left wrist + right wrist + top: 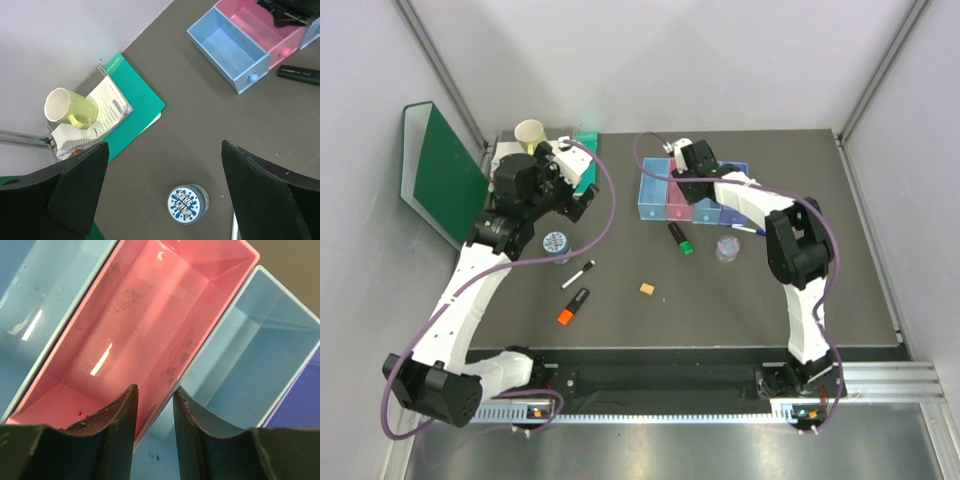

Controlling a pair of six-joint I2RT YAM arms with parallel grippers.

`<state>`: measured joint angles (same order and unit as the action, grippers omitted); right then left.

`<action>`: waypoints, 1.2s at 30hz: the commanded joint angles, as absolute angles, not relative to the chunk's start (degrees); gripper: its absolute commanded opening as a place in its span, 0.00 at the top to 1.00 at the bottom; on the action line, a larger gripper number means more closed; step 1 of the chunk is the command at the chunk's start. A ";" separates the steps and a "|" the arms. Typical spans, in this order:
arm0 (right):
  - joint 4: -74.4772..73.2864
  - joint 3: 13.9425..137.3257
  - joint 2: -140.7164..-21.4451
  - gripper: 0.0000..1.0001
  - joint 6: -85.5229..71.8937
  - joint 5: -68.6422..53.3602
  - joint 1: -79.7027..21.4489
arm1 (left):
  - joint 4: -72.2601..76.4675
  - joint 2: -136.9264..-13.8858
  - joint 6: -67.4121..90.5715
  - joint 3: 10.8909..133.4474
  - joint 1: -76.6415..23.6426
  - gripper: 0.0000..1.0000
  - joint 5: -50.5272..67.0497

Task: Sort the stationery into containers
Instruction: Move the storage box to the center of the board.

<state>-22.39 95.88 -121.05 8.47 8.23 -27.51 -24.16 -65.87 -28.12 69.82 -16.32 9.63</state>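
Observation:
The four joined bins stand at the back of the table: light blue (653,195), pink (678,202), blue (705,208), purple (733,212). My right gripper (692,187) is down in them, one finger in the pink bin (150,315) and one in the blue bin (250,355), part open astride the wall between (154,395). My left gripper (575,175) is open and empty, high above the blue-patterned tin (188,204). On the table lie the tin (554,242), a white pen (579,274), an orange-capped highlighter (574,306), a green-capped highlighter (681,238), a clear tub (727,248) and a tan block (647,288).
A yellow-green cup (67,107) sits on papers over a green folder (140,100) at the back left. A larger green binder (440,175) leans on the left wall. A second slim pen (745,229) lies in front of the purple bin.

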 commanded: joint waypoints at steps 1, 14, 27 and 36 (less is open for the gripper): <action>-21.44 97.47 -118.47 0.66 6.68 7.03 -30.23 | -20.83 -63.81 -26.72 68.65 -15.91 0.01 10.46; -21.01 97.04 -118.04 0.67 1.50 10.10 -33.57 | -20.65 -63.19 -26.46 67.94 -14.68 0.01 11.60; -21.80 86.93 -112.24 0.70 -6.59 14.94 -34.89 | -20.83 -62.93 -27.16 68.03 -13.45 0.01 12.83; -23.03 82.36 -107.93 0.71 -9.31 16.96 -37.88 | -21.36 -63.63 -27.16 69.43 -13.18 0.01 13.53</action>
<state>-21.56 83.50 -112.18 -6.94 15.25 -35.16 -23.55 -64.60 -27.29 68.07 -13.54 12.25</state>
